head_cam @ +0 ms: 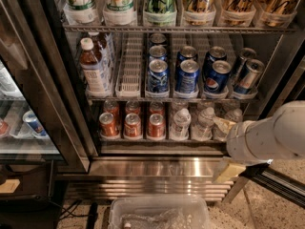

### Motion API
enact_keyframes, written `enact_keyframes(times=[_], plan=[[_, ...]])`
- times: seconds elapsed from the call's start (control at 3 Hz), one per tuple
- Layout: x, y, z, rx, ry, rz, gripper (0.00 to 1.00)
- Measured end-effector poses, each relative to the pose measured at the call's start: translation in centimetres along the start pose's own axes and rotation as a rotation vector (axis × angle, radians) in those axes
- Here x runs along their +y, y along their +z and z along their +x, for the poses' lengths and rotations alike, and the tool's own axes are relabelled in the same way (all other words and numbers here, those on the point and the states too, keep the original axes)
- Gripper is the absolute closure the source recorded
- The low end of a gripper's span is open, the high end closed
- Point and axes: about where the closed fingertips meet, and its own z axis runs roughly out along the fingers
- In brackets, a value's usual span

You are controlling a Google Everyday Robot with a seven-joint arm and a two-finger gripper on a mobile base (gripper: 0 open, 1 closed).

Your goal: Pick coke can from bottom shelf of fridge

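Red coke can [132, 125] shelved; tool [225, 147] right (near bottles [206, 122])

The glossy metal coke can [156, 125] is sitting on the wire-metal bottom shelf [162, 140] above a shiny steel sill [152, 168], the matt plastic claw [221, 147] hovering at right.

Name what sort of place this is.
Likely a shop or canteen drinks corner: a commercial fridge stocked with coke cans and Pepsi cans, another cooler beside it. The gripper hovers before the bottom shelf, far right.
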Motion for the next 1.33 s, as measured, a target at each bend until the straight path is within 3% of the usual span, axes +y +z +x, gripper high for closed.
enact_keyframes(times=[0.33,0.67,1.0,1.33], plan=[[0.5,3.7,-1.1,-0.066,-0.06,0.029,0.0],[0.5,3.7,-1.1,-0.067,-0.06,0.029,0.0],[1.8,5.5,-2.2,-0.139,-0.003,0.021,0.0],[4.0,9.6,-4.0,-0.205,0.078,0.022,0.0]])
